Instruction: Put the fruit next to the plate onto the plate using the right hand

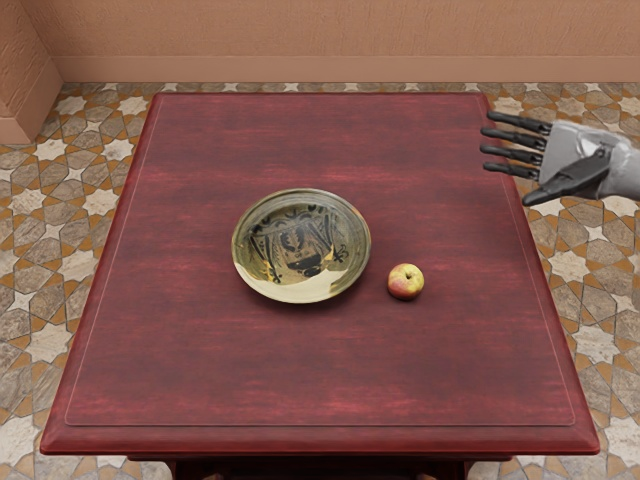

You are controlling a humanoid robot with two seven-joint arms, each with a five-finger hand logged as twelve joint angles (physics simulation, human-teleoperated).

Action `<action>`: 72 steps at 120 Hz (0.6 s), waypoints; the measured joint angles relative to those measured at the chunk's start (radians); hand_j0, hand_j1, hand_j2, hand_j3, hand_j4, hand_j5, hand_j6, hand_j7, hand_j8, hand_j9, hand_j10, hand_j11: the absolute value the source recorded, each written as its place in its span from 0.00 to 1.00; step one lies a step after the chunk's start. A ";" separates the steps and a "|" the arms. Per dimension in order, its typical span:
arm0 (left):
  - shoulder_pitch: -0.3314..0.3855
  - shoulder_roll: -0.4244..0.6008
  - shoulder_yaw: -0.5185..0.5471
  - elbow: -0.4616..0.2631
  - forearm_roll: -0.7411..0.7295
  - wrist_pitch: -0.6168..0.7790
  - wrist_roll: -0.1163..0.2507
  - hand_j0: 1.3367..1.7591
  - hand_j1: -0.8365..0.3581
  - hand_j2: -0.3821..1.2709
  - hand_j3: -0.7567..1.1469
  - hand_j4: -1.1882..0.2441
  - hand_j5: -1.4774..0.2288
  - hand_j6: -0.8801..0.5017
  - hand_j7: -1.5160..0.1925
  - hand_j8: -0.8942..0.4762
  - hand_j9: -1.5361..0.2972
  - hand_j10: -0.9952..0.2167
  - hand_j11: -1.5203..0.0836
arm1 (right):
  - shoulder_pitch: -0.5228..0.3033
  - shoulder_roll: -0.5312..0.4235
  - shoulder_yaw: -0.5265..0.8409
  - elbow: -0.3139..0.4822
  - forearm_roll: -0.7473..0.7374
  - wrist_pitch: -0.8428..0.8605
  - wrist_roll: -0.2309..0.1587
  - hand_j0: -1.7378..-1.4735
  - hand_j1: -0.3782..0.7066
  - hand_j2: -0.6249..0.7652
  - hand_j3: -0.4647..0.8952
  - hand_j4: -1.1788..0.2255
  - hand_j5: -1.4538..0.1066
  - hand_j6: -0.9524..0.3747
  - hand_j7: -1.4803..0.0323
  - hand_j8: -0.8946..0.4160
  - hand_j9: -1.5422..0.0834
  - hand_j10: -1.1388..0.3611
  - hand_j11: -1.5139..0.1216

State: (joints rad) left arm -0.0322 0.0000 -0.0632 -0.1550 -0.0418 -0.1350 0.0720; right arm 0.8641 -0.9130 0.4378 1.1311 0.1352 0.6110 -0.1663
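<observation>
Dark red wood makes up the table (200, 380), set on a tiled floor (60, 200). Mid-table, the apple (405, 281) lies just right of the glossy plate (300, 290), apart from it. Farther back, the right hand (555, 155) hovers empty, fingers extended.

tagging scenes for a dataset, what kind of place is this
Likely a simulated dining-style room: a red wooden table with a glazed plate and an apple beside it, on a patterned tile floor.
</observation>
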 joint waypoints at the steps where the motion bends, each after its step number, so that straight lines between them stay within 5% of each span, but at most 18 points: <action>1: 0.000 0.000 0.000 0.000 0.000 0.000 0.000 0.76 0.76 0.26 0.40 0.67 0.69 0.47 0.71 0.48 0.67 0.63 0.76 | 0.000 -0.001 0.000 0.001 0.000 0.000 0.000 0.30 0.06 0.45 0.34 0.82 0.90 0.69 0.95 0.66 0.92 0.74 0.90; 36: 0.000 0.000 0.000 0.000 0.000 0.000 0.000 0.76 0.76 0.26 0.40 0.67 0.69 0.47 0.71 0.48 0.67 0.63 0.76 | -0.004 -0.098 0.028 0.141 -0.063 0.000 0.010 0.30 0.07 0.45 0.34 0.81 0.90 0.69 0.95 0.66 0.92 0.74 0.90; 55: 0.000 0.000 0.000 0.000 0.000 0.000 0.000 0.76 0.76 0.26 0.40 0.67 0.69 0.47 0.71 0.48 0.67 0.63 0.76 | -0.010 -0.148 0.095 0.360 -0.330 -0.010 0.019 0.30 0.07 0.44 0.34 0.81 0.90 0.69 0.94 0.65 0.91 0.73 0.89; 72: 0.000 0.000 0.000 0.000 0.000 0.000 0.000 0.76 0.76 0.26 0.40 0.67 0.69 0.47 0.71 0.48 0.67 0.63 0.76 | -0.011 -0.167 0.108 0.498 -0.562 -0.191 0.017 0.30 0.08 0.44 0.34 0.81 0.89 0.68 0.94 0.65 0.91 0.73 0.89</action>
State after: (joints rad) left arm -0.0318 0.0000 -0.0631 -0.1550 -0.0418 -0.1350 0.0720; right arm 0.8528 -1.0804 0.5455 1.6291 -0.4270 0.4199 -0.1489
